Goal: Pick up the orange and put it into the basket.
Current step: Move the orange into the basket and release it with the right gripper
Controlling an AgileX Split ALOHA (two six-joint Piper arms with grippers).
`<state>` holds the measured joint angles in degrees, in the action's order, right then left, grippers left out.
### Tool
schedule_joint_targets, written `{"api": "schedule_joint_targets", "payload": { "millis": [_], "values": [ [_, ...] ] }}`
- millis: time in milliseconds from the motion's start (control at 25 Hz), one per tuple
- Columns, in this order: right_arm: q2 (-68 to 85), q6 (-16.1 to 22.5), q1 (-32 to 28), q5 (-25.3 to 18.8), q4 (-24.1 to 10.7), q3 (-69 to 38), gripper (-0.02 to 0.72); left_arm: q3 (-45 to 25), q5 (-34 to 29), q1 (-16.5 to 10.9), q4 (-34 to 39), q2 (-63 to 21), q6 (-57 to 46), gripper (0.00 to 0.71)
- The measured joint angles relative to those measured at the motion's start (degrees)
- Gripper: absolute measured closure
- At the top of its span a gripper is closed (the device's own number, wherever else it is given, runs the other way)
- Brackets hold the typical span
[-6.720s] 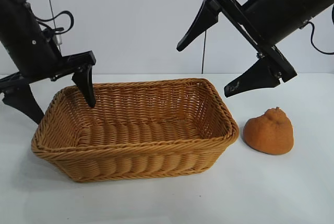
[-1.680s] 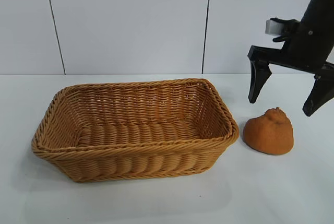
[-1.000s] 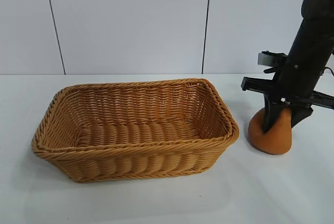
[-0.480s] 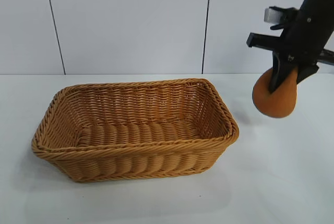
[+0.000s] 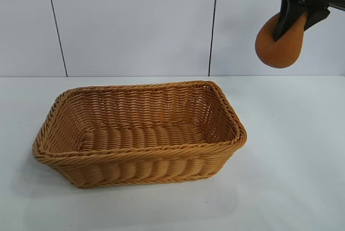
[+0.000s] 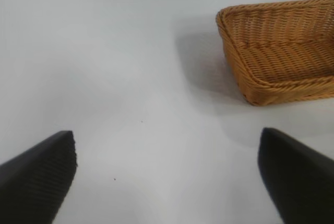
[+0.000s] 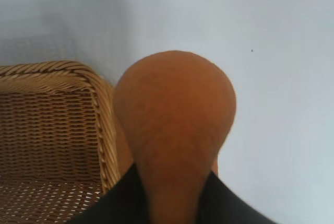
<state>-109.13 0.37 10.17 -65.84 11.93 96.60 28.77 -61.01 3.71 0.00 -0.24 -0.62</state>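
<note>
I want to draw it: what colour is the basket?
Tan-honey woven wicker basket, shown best in the exterior view.

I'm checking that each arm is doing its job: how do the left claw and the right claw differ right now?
The left claw stands wide open and empty, while the right claw is shut on the orange. The left claw is high over bare table beside the basket, and the right claw is also high above the table, off to the basket's right, with the orange hanging below it. Both have dark fingers and neither is over the basket.
</note>
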Motion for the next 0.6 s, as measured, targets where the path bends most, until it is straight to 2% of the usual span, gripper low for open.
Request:
{"api": "schedule_joint_targets", "payload": {
  "millis": [240, 600],
  "values": [
    [0.0, 0.96, 9.35, 0.91, 0.0, 0.0, 0.622, 0.0, 0.0, 0.0, 0.0, 0.0, 0.0, 0.038],
    [-1.02, 4.68, 22.75, 6.46, 0.17, 0.11, 0.622, 0.0, 0.0, 0.0, 0.0, 0.0, 0.0, 0.038]
  ]
}}
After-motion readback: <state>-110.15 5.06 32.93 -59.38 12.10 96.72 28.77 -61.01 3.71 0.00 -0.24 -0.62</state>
